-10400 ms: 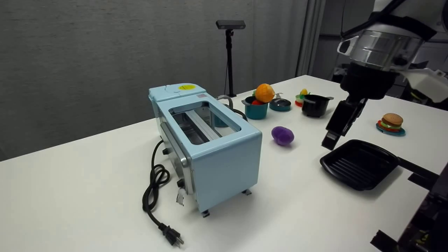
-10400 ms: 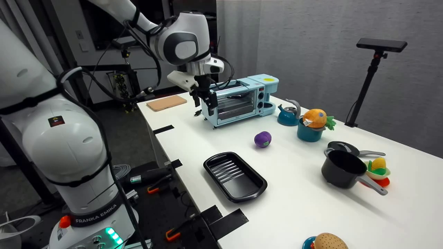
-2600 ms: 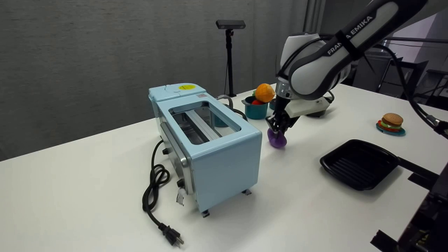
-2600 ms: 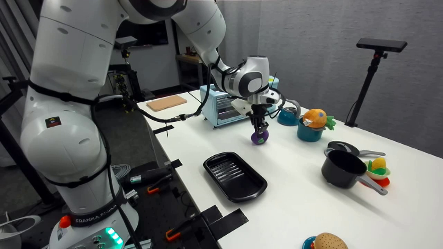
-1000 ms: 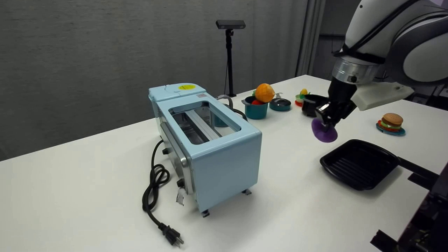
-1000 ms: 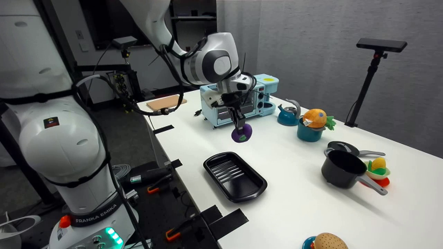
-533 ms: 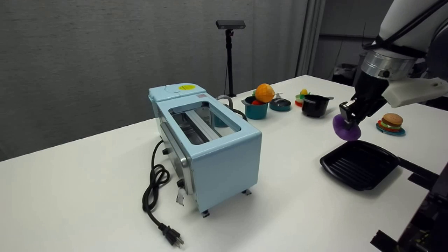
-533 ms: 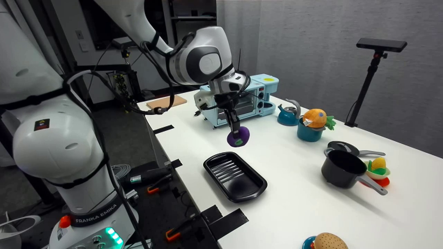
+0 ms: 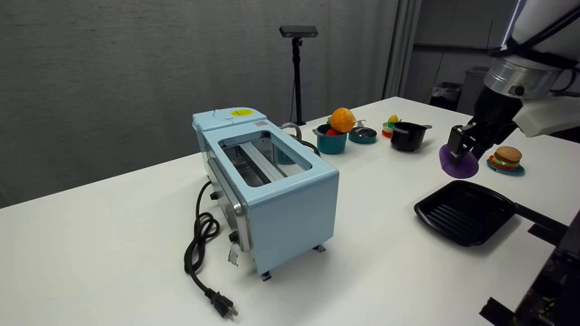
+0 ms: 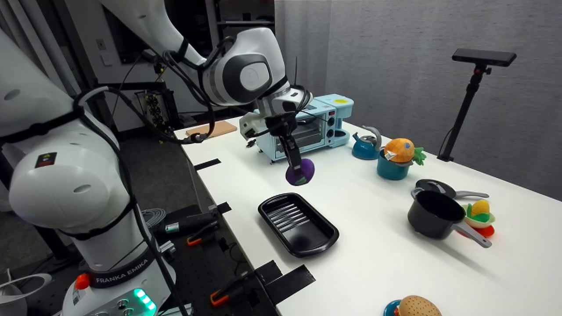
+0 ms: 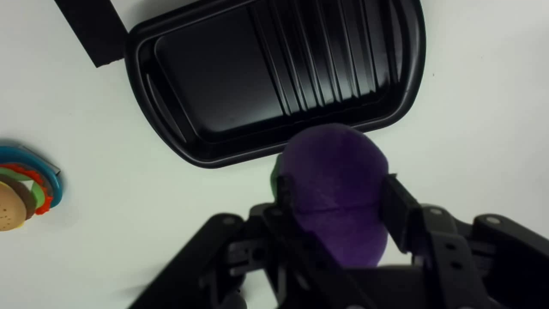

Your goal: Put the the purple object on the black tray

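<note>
Shifted nearer the rectangular, ridged black tray since a second earlier, the jointed white arm held its black two-fingered claw slanted downward near that tray's far rim, clasping between its fingers, above the white table, the rounded purple object, creased and green-marked.

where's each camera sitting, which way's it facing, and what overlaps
Wrist view: on the arm's end, looking past the tool at the black tray; only tool shows.
An exterior view: raised near the toaster, looking across the table; arm's end, tool show.
An exterior view: beside the base, facing the toaster; base, arm, tool show.
Both exterior views share toaster, black tray, purple object.
</note>
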